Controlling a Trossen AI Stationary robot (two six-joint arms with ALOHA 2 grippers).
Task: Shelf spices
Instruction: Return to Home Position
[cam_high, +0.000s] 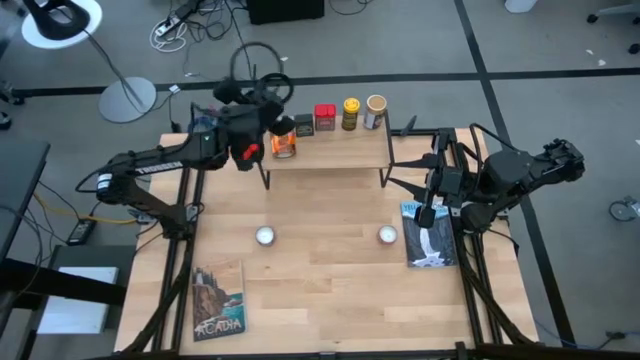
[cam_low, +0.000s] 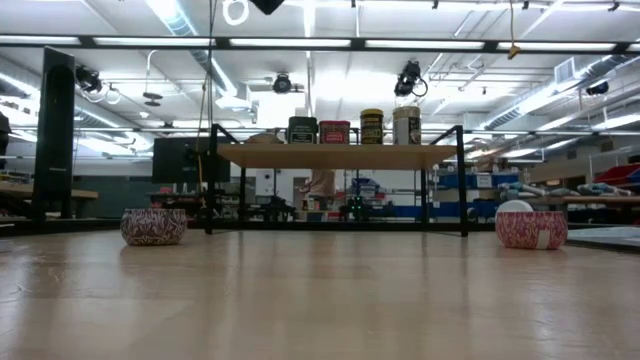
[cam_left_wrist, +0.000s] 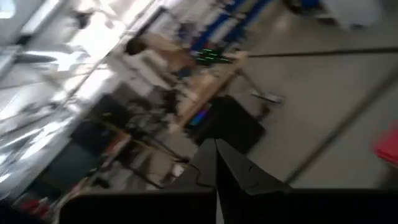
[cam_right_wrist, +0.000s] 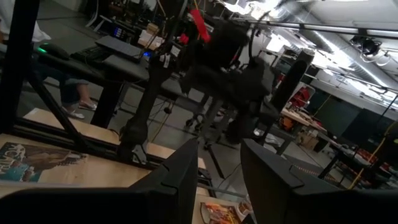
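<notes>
Light-wood shelf (cam_high: 330, 155) at the back of the table (cam_high: 320, 290) carries the spices in a row: orange packet (cam_high: 284, 144) at its left end, then dark tin (cam_high: 304, 124), red tin (cam_high: 324, 117), dark yellow-lidded jar (cam_high: 351, 113) and tan cylindrical jar (cam_high: 375, 111). Left gripper (cam_left_wrist: 216, 149) hangs just beside the packet end, jaws pressed together on nothing. Right gripper (cam_right_wrist: 219, 149) hovers over a picture-covered book (cam_high: 435, 250) at the table's right, jaws narrowly apart, empty.
</notes>
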